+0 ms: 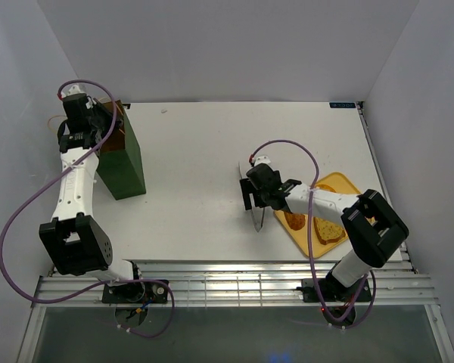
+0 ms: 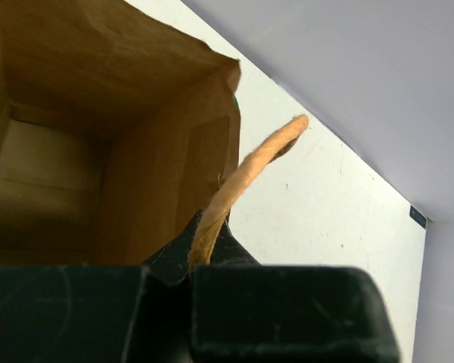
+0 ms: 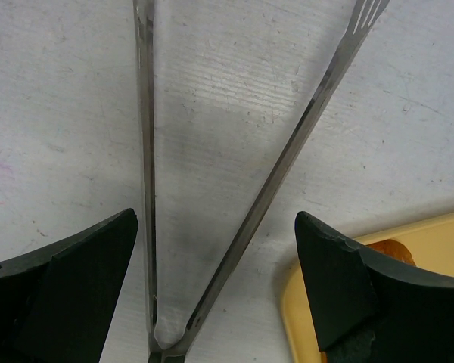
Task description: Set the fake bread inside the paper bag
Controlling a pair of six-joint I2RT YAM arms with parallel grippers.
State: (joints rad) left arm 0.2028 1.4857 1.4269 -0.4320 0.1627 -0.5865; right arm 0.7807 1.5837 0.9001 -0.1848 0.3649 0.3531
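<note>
The fake bread (image 1: 329, 231) lies on the yellow tray (image 1: 340, 183), at the near right of the bench (image 1: 197, 151). Just left of the tray, the right claw (image 3: 216, 227) is spread wide over the metal tongs (image 3: 146, 151), one finger on each side and apart from them. At the far left, the left claw (image 2: 208, 242) is pressed together on the cord handle (image 2: 250, 162) of the upright paper bag (image 1: 125, 162).

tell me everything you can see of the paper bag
The paper bag stands upright at the far left of the table, dark green outside, brown kraft inside, mouth open. The left wrist view shows creased walls and a folded bottom with nothing seen on it. Its tan cord handle is pinched in the left end effector beside the rim.
</note>
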